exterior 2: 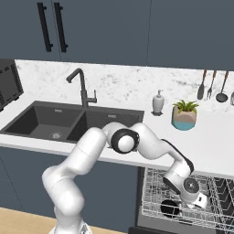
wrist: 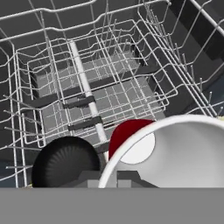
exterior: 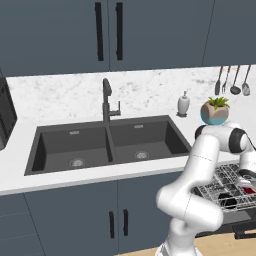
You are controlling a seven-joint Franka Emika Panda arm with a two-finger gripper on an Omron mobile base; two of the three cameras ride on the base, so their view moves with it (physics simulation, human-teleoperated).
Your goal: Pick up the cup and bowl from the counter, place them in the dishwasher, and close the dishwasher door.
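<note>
The dishwasher's silver wire rack (wrist: 109, 87) (exterior 2: 155, 192) (exterior: 220, 182) is pulled out below the white counter (exterior 2: 215, 146). The dark bowl (wrist: 65, 164) (exterior 2: 170, 208) (exterior: 227, 202) sits in the rack's near part. My gripper (wrist: 108, 178) (exterior 2: 200, 201) (exterior: 247, 181) hangs low over the rack, right beside the bowl. It is shut on the rim of the white cup (wrist: 127, 135) (exterior: 248, 190), whose pale inside faces the hand camera. The dishwasher door (exterior: 243, 231) lies open under the rack as a dark edge.
A teal-and-beige plant pot (exterior: 216, 112) (exterior 2: 184, 116) and a white soap dispenser (exterior: 183, 104) (exterior 2: 158, 103) stand on the counter behind the rack. The dark double sink (exterior: 107, 145) with its faucet (exterior: 106, 100) lies to the left. Utensils (exterior: 232, 80) hang on the wall.
</note>
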